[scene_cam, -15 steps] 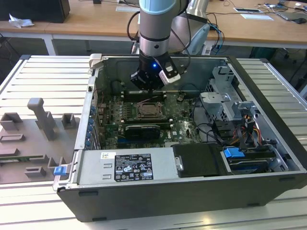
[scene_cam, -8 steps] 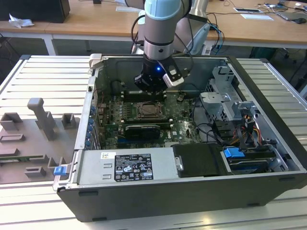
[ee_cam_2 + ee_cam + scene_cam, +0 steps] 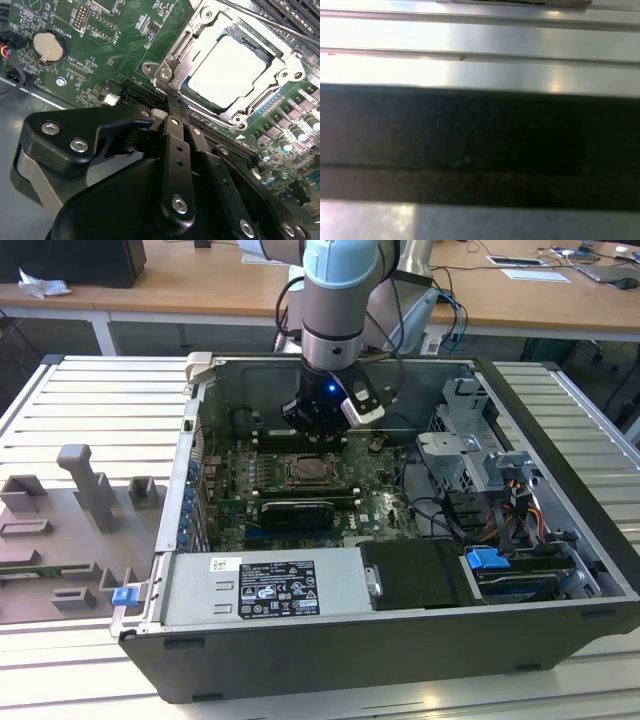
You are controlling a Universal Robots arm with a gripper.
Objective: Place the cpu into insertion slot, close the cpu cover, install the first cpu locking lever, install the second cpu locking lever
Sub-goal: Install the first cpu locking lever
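The cpu [image 3: 227, 70] sits in the insertion slot [image 3: 186, 89] under the closed cpu cover [image 3: 200, 31]; levers seemingly unlatched; the gripper [image 3: 172, 117] is clenched, empty

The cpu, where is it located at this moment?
In the second wrist view, the cpu sits inside the insertion slot on the green board, framed by the cpu cover, just beyond the gripper.

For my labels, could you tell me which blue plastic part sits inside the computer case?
The larger blue tab at the exterior view's right; the smaller blue clip lies outside the case wall.
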